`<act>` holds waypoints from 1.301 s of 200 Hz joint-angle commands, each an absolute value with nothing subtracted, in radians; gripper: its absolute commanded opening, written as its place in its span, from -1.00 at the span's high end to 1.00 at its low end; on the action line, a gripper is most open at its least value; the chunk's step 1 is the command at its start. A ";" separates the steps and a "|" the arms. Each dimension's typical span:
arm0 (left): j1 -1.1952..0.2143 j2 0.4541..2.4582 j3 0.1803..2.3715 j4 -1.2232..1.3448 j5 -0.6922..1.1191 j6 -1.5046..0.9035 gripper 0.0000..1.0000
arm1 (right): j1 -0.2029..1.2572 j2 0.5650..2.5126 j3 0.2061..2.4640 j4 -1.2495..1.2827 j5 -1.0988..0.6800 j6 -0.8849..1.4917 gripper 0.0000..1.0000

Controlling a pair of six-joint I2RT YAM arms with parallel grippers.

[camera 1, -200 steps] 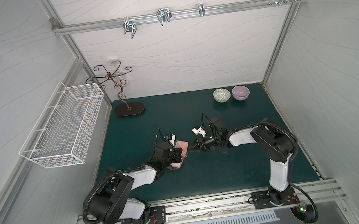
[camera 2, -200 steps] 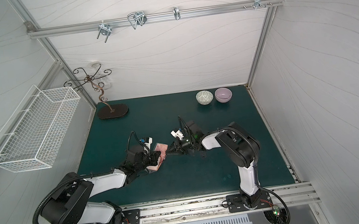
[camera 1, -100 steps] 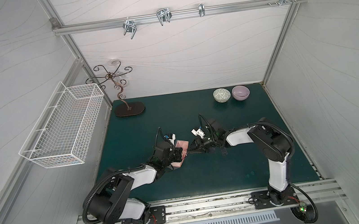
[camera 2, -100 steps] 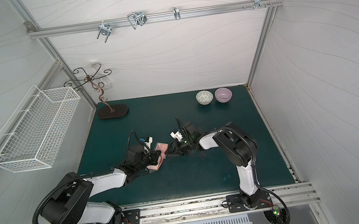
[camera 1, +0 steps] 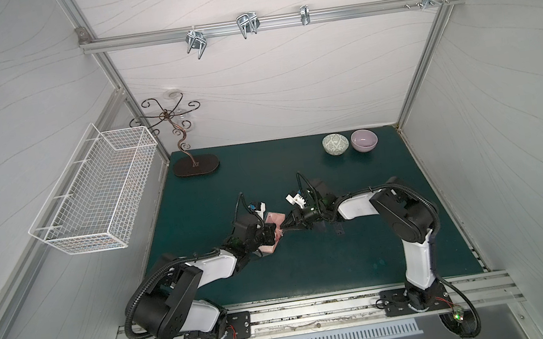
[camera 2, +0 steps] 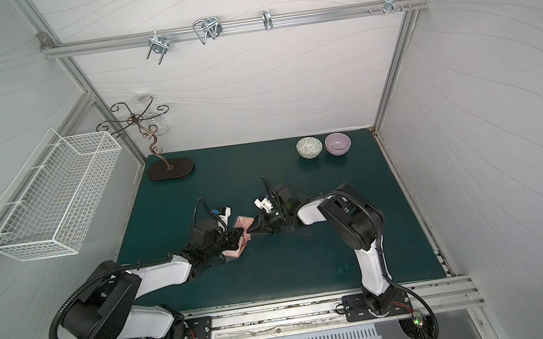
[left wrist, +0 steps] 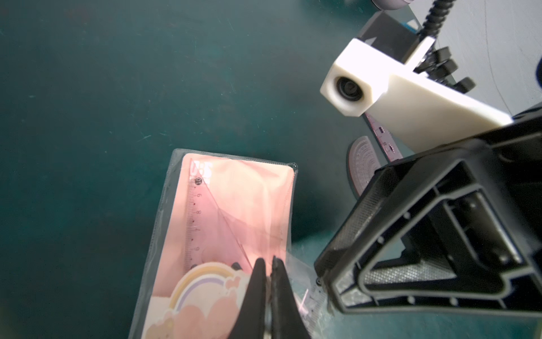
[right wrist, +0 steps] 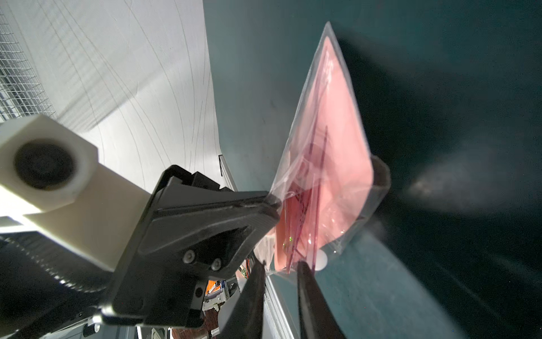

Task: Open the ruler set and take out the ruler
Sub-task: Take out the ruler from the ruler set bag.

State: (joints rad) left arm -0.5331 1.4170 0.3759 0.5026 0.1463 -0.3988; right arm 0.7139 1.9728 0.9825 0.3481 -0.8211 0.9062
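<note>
Starting at the left wall, I see a white wire basket (camera 1: 95, 197) hanging there, and a scrolled metal stand (camera 1: 189, 152) in the back left corner of the green counter (camera 1: 311, 268). Towards the middle, the left end effector (left wrist: 268, 264) is pinched tight on the ruler set (left wrist: 231, 205), its two dark fingers (left wrist: 258, 281) pressed together over the sleeve near the rainbow print. The ruler set sits mid-counter between the two arms, showing pink in both top views (camera 1: 276, 219) (camera 2: 244, 222). From the right wrist it looks tipped up on edge, throwing a shadow on the counter. Through the clear plastic I make out a see-through triangle (left wrist: 205, 223) with scale marks lying over the pink card. The right end effector (right wrist: 278, 268) meets the sleeve from the other side. Its jaws stand narrowly apart with the crinkled end of the sleeve between the tips, and I cannot tell whether they press on it. Just beyond, in the left wrist view, a loose protractor (left wrist: 360, 164) and a strip ruler (left wrist: 384, 141) lie flat on the counter under the right arm. At the back right, a patterned bowl (camera 1: 334, 143) and a lilac bowl (camera 1: 363, 139) sit just beside each other.
</note>
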 commanded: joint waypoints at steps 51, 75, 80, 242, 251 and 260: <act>-0.539 1.424 0.403 0.532 0.143 -0.389 1.00 | 0.710 1.960 0.953 0.338 -0.783 0.890 0.54; -0.538 1.419 0.402 0.531 0.141 -0.388 1.00 | 0.708 1.959 0.950 0.333 -0.774 0.890 0.54; -0.539 1.420 0.402 0.531 0.140 -0.387 1.00 | 0.708 1.959 0.950 0.332 -0.773 0.887 0.54; -0.542 1.430 0.406 0.532 0.148 -0.387 1.00 | 0.727 1.972 0.975 0.340 -0.769 0.898 0.51; -0.542 1.430 0.407 0.533 0.148 -0.388 1.00 | 0.729 1.977 0.978 0.343 -0.772 0.898 0.51; -0.542 1.431 0.407 0.534 0.149 -0.387 1.00 | 0.729 1.981 0.979 0.346 -0.776 0.900 0.52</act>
State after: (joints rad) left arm -0.5343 1.4170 0.3759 0.5030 0.1467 -0.3969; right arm 0.7181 1.9724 0.9562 0.3336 -0.7605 0.8925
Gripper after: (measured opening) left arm 0.067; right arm 0.244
